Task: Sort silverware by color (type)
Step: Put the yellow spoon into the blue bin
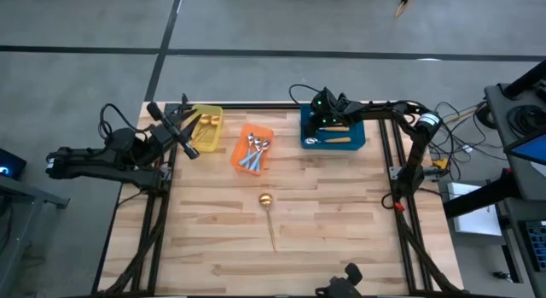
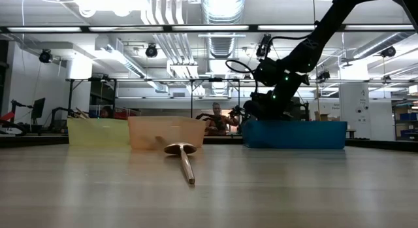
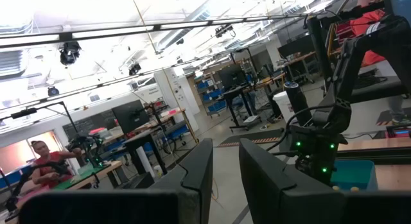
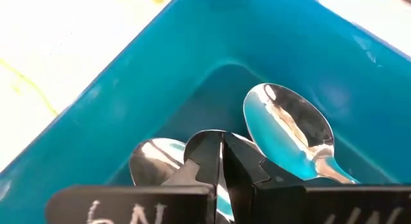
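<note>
Spoons are mostly sitting in bins now, so the sorting is looking nearly finished. Only one gold spoon (image 1: 268, 213) is lying out on the bare wooden table (image 1: 341, 238), well apart from everything, with its round end pointing toward the bins. A few blue-handled spoons (image 1: 255, 153) are resting in the orange bin (image 1: 240, 149) in the middle. Some gold spoons (image 1: 208, 120) are showing in the yellow bin (image 1: 214, 137) on the left side. The blue bin (image 1: 357, 136) on the right side is holding orange-handled spoons (image 4: 292, 131) (I am seeing three shiny bowls up close and orange handles from above). The right gripper (image 1: 322, 119) is reaching down inside the blue bin, and its fingers are pressed tight together just over the spoons; I am not seeing a spoon pinched between them. The left gripper (image 1: 177, 127) is hanging in the air beside the yellow bin, tipped up toward the room, with its fingers a little apart and holding nothing. I am guessing one job is left: somebody's arm is needing to pick up that lone gold spoon and drop it with the other gold ones in the yellow bin.
</note>
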